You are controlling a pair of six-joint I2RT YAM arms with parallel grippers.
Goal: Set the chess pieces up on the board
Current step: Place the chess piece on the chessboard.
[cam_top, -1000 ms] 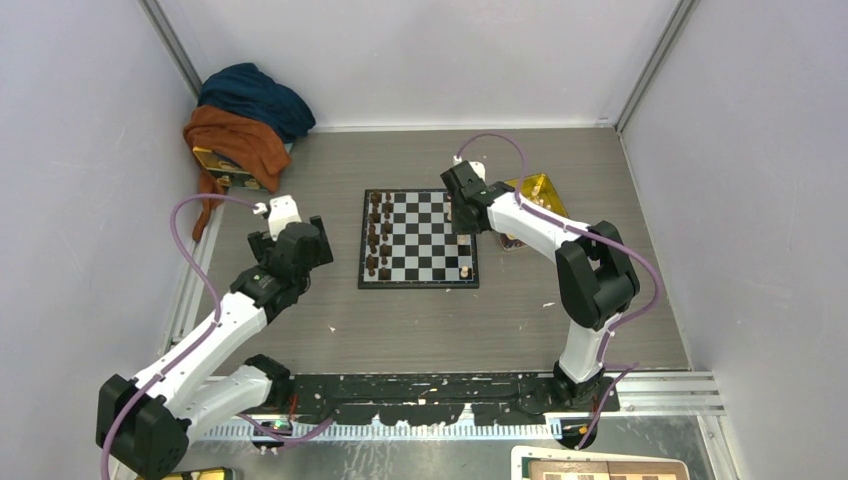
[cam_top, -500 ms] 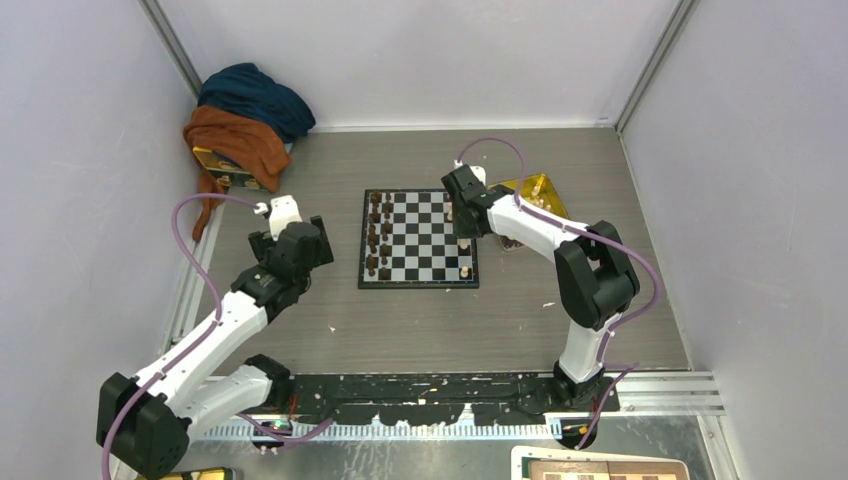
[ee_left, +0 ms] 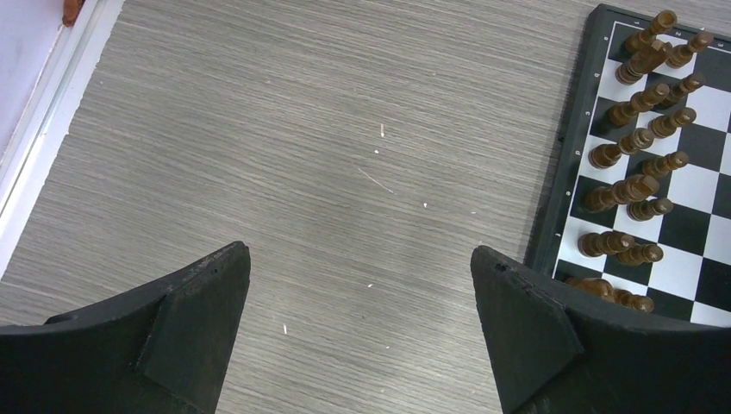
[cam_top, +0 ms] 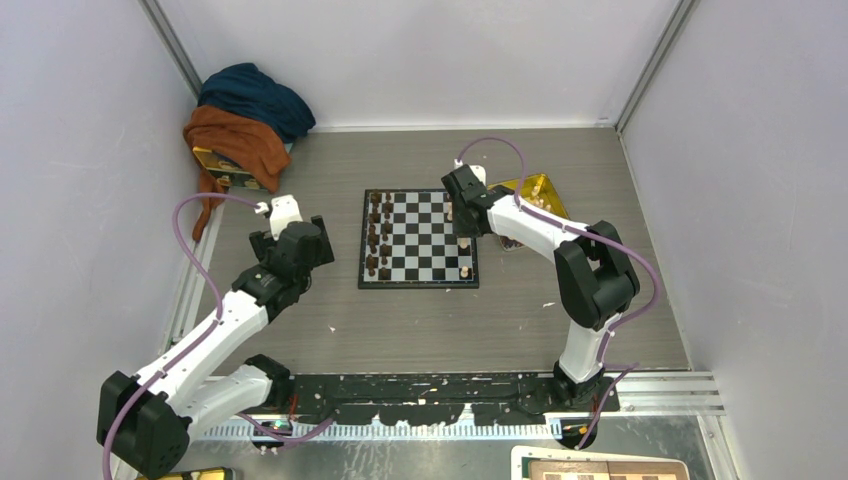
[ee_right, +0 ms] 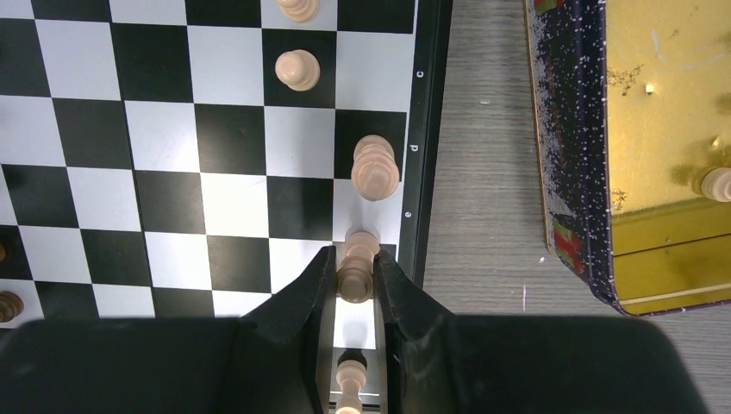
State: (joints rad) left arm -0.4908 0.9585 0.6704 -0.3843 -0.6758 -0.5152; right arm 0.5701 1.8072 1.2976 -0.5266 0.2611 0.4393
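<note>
The board [cam_top: 430, 250] lies mid-table, with dark brown pieces [ee_left: 642, 112] in two files on its left side. My right gripper [ee_right: 354, 257] is over the board's right edge file and is shut on a light-tan chess piece [ee_right: 356, 267]. I cannot tell whether that piece rests on its square. More tan chess pieces stand near it: one just beyond [ee_right: 376, 168], another [ee_right: 297, 69] one file in, and one [ee_right: 349, 375] under the fingers. My left gripper [ee_left: 360, 259] hangs open over bare table left of the board [ee_left: 569, 172], holding nothing.
A shiny yellow tray [ee_right: 655, 129] sits just right of the board, and a tan piece [ee_right: 717, 183] lies in it. Blue and orange cloths [cam_top: 245, 120] are piled in the far left corner. Grey walls close in three sides.
My right gripper has sunk slightly, still shut on the tan piece. The left arm has not moved.
</note>
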